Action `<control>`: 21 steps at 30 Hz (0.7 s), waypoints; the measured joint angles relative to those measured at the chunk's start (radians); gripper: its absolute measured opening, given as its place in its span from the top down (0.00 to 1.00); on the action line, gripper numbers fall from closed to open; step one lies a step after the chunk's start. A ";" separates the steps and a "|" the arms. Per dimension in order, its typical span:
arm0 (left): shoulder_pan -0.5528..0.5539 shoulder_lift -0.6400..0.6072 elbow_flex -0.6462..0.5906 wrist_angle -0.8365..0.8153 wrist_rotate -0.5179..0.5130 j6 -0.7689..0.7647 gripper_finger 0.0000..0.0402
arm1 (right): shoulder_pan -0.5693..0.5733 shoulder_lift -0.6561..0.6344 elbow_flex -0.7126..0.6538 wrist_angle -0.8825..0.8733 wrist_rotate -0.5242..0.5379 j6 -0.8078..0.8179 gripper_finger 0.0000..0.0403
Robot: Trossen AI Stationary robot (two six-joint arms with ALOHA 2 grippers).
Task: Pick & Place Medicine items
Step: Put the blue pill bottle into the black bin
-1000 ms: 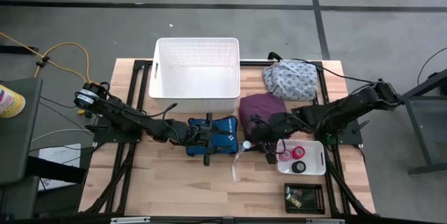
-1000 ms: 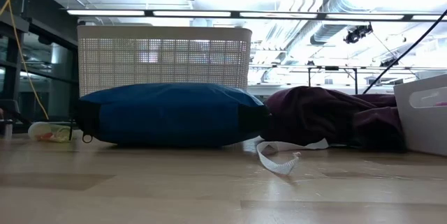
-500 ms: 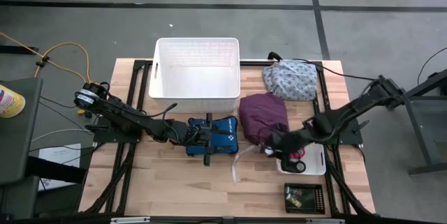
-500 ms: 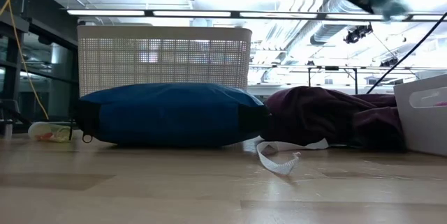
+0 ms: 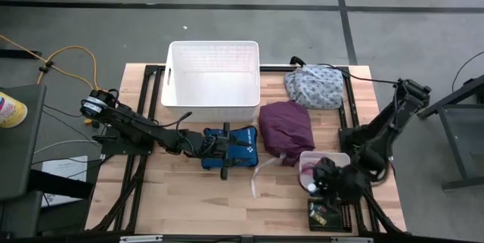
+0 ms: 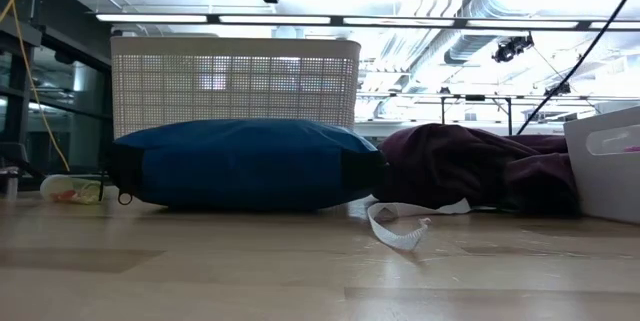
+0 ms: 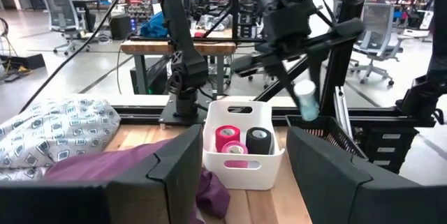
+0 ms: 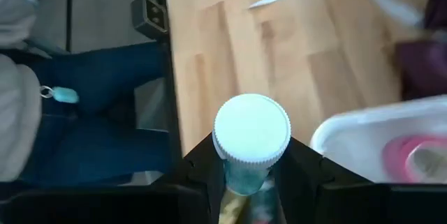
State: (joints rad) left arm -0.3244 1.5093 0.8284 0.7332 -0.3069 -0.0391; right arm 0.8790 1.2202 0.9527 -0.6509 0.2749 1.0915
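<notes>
Currently my right gripper [image 8: 246, 172] is pinched on a greenish vial with a white cap [image 8: 251, 130], carried in the air at the lower right of the high view, between the small white bin [image 5: 339, 159] and the black tray [image 5: 330, 214]. In the left wrist view the vial [image 7: 305, 100] hangs just right of that bin, above the black tray's rim. Done so far, judging by what sits where: 2 pink rolls [image 7: 231, 142] and 1 black roll [image 7: 258, 140] are already in the small white bin, and the black tray holds a few small items I can't make out. In hand: the vial, not yet set down; my guess is it goes to the black tray, but I can't confirm that. Left over: a small bottle-like item [image 6: 70, 190] lies on the table at the left edge of the low view, beside the blue pouch [image 6: 240, 164]; I can't tell if it's part of the set. My left gripper [image 5: 224, 146] is over the blue pouch at center of the high view, fingers [image 7: 174, 172] spread, holding nothing. The big white basket [image 5: 213, 76] at upper center looks empty. The purple bundle [image 5: 286, 124] and patterned bundle [image 5: 314, 86] are untouched.
</notes>
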 joint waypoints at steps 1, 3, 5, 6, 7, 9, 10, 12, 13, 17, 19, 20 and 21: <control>0.000 0.000 0.000 0.000 0.000 -0.004 0.49 | 0.028 0.005 0.000 0.001 0.018 0.042 0.76; 0.000 0.000 0.000 0.000 -0.002 -0.006 0.49 | 0.076 0.024 0.000 0.000 0.042 0.119 0.76; 0.000 0.000 0.000 0.000 -0.002 -0.007 0.49 | 0.119 0.051 0.000 -0.001 0.042 0.190 0.76; 0.000 0.000 0.000 0.000 -0.002 -0.007 0.49 | 0.138 0.066 0.000 -0.001 0.040 0.224 0.76; 0.000 0.000 0.000 0.000 -0.002 -0.007 0.49 | 0.153 0.087 0.000 0.002 0.036 0.255 0.76; 0.000 0.000 0.000 0.000 -0.002 -0.007 0.49 | 0.177 0.129 0.000 0.010 0.003 0.305 0.76; 0.000 0.000 0.000 0.000 -0.002 -0.007 0.49 | 0.185 0.147 0.000 0.014 -0.026 0.331 0.76; 0.000 0.000 0.000 0.000 -0.002 -0.007 0.49 | 0.197 0.176 0.000 0.022 -0.083 0.395 0.76; 0.000 0.000 0.000 0.000 -0.002 -0.007 0.49 | 0.202 0.191 0.000 0.027 -0.105 0.426 0.76; 0.000 0.000 0.000 0.000 -0.002 -0.006 0.49 | 0.222 0.250 0.000 0.042 -0.154 0.500 0.76; 0.000 0.000 0.000 0.000 -0.002 -0.006 0.49 | 0.229 0.277 0.000 0.044 -0.168 0.518 0.76; 0.000 0.000 0.000 0.000 -0.002 -0.006 0.49 | 0.230 0.291 0.000 0.042 -0.182 0.527 0.76; 0.000 0.000 0.000 0.000 -0.002 -0.006 0.49 | 0.230 0.303 0.000 0.042 -0.197 0.535 0.76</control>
State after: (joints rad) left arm -0.3244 1.5093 0.8284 0.7330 -0.3084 -0.0456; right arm 1.1091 1.5231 0.9527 -0.6090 0.0777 1.6268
